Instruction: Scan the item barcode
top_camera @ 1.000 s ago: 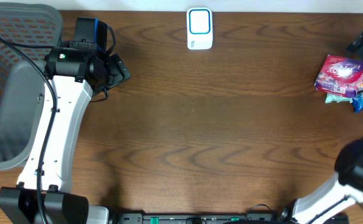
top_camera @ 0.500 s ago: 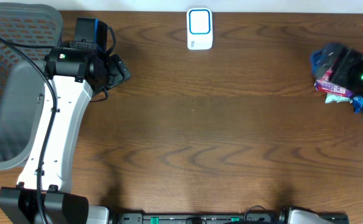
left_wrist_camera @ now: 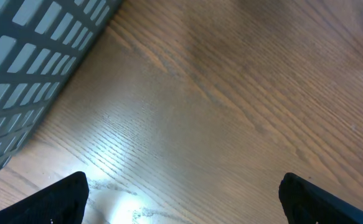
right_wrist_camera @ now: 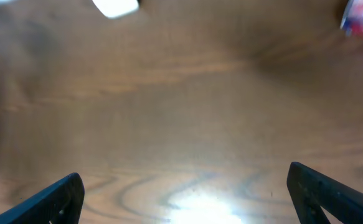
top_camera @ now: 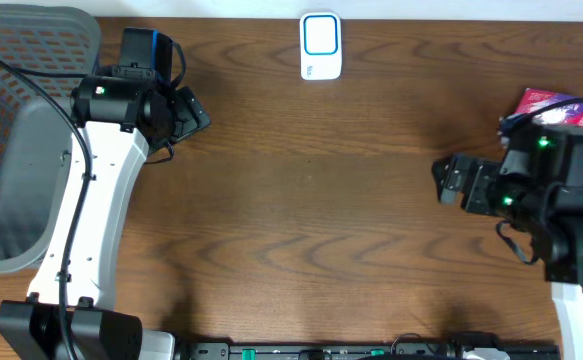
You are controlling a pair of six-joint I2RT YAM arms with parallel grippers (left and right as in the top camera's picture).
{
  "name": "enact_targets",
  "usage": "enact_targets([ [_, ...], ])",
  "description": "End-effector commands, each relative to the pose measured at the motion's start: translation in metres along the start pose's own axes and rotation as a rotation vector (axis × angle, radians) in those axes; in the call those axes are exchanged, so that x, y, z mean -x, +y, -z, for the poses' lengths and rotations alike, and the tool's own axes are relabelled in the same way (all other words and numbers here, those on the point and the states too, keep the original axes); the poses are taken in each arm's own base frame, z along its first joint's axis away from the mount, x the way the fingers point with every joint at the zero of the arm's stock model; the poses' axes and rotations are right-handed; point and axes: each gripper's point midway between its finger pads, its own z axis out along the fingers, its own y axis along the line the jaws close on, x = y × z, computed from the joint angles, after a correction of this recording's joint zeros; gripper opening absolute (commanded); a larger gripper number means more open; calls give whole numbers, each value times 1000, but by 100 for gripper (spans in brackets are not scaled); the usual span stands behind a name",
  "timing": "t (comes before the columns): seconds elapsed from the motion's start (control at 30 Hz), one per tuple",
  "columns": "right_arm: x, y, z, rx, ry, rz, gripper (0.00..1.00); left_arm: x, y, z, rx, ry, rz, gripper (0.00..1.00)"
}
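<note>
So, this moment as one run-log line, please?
left gripper open, empty | right gripper open, empty | colourful packet ungrasped | barcode scanner untouched | scan not done

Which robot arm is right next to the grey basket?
The left arm, the white one on the table's left side. The grey basket sits just beside it. The right arm is far across the table, by the colourful packets.

Overhead view: bright, even light from above, in sharp focus; a soft shadow lies on the table (top_camera: 321, 200) beside the left arm (top_camera: 91, 200). Left wrist view: crisp wood grain, with a pale glare patch at the lower edge. Right wrist view: blurred throughout, with broad white glare at bottom centre.
</note>
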Motion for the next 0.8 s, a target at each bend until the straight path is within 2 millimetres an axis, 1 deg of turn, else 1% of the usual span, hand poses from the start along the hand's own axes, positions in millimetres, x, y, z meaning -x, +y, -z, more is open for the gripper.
enact_targets([
  [0.0,-11,-5,-14,-15,46,6,99,1,3,1,13,-6,11,98],
  [0.07,-9,-6,-17,-20,44,10,99,1,3,1,13,-6,11,98],
  [0.2,-8,-6,-16,-17,38,11,99,1,3,1,13,-6,11,98],
  [0.33,-13,-7,-16,-22,57,6,99,1,3,1,13,-6,11,98],
  [0.63,-32,-13,-14,-50,132,-8,99,2,3,1,12,-6,11,98],
  [0.7,-33,-13,-14,-54,135,-8,99,1,3,1,13,-6,11,98],
  [0.77,-31,-18,-14,-81,128,4,99,1,3,1,13,-6,11,98],
])
